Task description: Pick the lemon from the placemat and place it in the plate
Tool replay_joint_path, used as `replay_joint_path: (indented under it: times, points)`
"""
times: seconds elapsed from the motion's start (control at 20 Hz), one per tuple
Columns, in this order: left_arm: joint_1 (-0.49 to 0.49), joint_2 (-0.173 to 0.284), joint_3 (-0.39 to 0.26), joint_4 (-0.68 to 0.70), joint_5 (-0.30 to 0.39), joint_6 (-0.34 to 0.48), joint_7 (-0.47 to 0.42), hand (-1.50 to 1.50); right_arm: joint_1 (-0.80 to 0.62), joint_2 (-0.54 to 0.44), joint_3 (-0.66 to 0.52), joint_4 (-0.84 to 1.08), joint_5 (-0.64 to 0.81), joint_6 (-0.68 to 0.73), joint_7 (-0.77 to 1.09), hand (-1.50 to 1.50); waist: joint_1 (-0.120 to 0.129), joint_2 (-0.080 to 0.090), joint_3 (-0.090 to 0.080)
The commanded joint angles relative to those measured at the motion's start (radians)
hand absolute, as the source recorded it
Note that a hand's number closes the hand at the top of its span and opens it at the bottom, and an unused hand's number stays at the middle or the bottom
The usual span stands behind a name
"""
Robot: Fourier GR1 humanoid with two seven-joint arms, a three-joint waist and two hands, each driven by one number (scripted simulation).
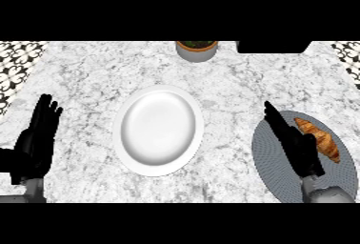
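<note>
Head view: white plate [158, 129] lies mid-worktop [84, 71]. Right hand [294, 143], fingers straight and together, hovers over the grey placemat [281, 176], beside an elongated orange-brown item [320, 139] resembling a croissant, not a lemon. Left hand [36, 138] rests open at left.

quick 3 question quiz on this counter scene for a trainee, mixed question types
1. True or false: the white plate already holds food.
2. What lies on the grey placemat: A a lemon, B a croissant, C a spoon?
3. Which hand is over the placemat?

Key
1. False: nothing is on it.
2. B: the croissant lies by the mat's right edge; no lemon shows.
3. The right hand, fingers straight, just left of the croissant. The left hand rests open at the left edge.
</note>
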Motion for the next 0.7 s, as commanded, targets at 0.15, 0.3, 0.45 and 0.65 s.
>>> replay_joint_path:
  times: [0.15,0.3,0.45,0.65]
  points:
    - [0.060,0.138,0.001,0.009,-0.116,-0.019,-0.012,0.00,-0.008,0.152,-0.157,-0.220,-0.311,0.112,-0.355,-1.50,-0.055,0.000,-0.001]
    - [0.116,0.176,-0.015,0.040,-0.162,-0.028,-0.022,0.00,0.019,0.066,-0.360,-0.241,-0.171,-0.024,-0.515,-1.50,-0.120,0.000,-0.010]
    - [0.135,0.166,-0.025,0.056,-0.181,-0.018,-0.044,0.00,0.084,0.269,-0.453,-0.307,-0.409,0.009,-0.718,-1.50,-0.126,0.004,-0.004]
    - [0.162,0.158,-0.049,0.047,-0.201,-0.025,-0.074,0.00,0.235,0.357,-0.517,-0.259,-0.577,0.178,-0.968,-1.50,-0.090,0.013,-0.007]
